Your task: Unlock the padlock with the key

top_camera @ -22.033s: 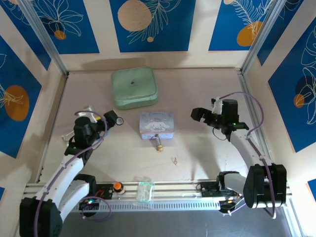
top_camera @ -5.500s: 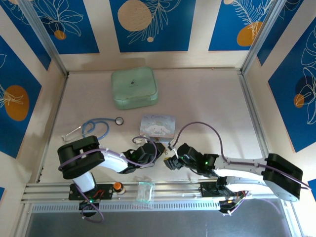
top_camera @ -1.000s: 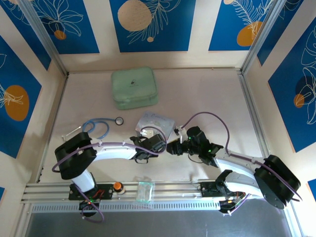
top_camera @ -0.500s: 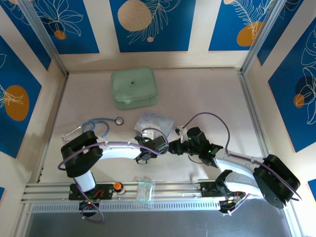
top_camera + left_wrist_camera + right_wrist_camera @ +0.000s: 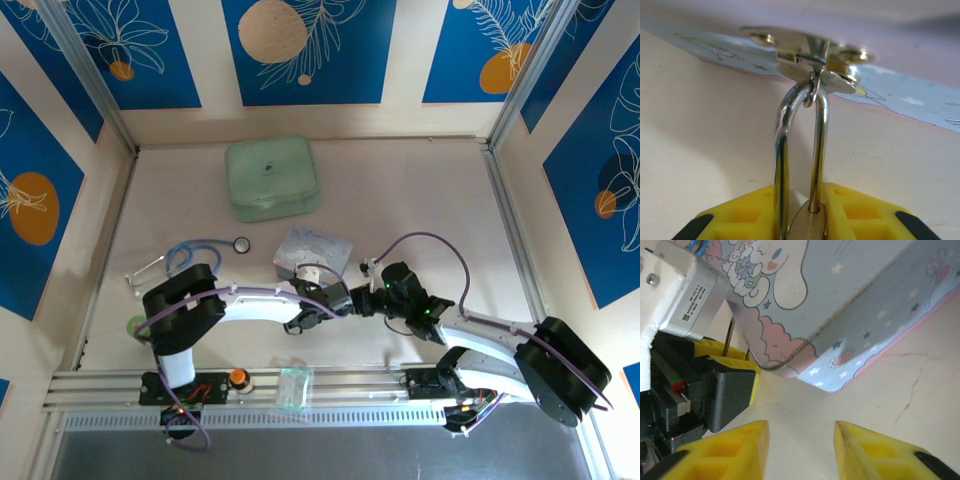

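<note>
Now both arms sit further right than a second ago. One left tool (image 5: 807, 222) clamps the single padlock (image 5: 782, 150), its shackle hooked through the hasp (image 5: 810, 47) of one lavender tin (image 5: 840, 300). One right tool (image 5: 800, 450) gapes empty beside that tin, over the surface (image 5: 420, 200).

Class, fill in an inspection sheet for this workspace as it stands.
Surface: pale tabletop, hairline cracks.
Job's things: tiny brass padlock, its shackle hooked through the lavender cartoon-printed tin's hasp.
Clutter: mint-green square tin, blue stethoscope, orange-capped bottle, clear plastic bag.
Grippers: left gripper shut on the padlock; right gripper open, empty, facing the tin.
Cables: purple cables loop along both arms.
Surroundings: blue leaf-print wall panels.
</note>
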